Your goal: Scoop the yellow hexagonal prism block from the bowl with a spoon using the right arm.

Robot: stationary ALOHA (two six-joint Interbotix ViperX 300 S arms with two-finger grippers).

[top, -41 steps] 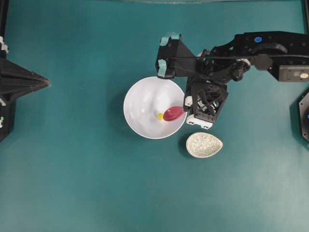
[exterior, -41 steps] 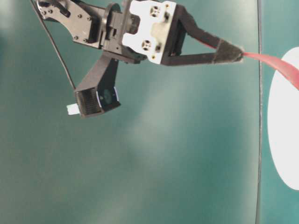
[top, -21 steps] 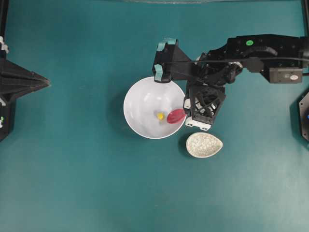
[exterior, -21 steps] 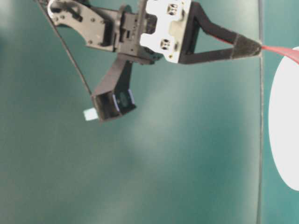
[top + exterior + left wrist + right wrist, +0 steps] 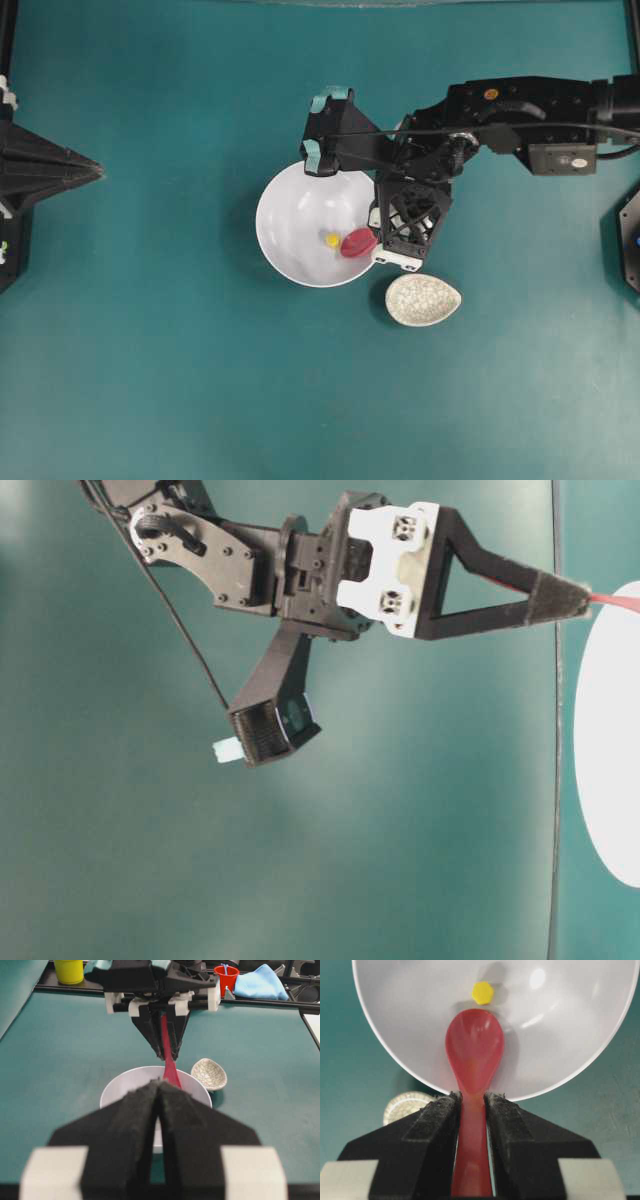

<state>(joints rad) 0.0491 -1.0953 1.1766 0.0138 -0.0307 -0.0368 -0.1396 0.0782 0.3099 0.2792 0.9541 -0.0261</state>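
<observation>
One small yellow block lies on the floor of the white bowl, just off the tip of the red spoon, whose handle is clamped in the right pincer. The left pincer sits clenched and empty, well away. The likely trouble: the spoon's rounded tip may nudge the block ahead across the slick bowl instead of sliding beneath it, or the handle may twist in the clamp.

no readable text, no labels, no brand marks, no numbers on anything in view
</observation>
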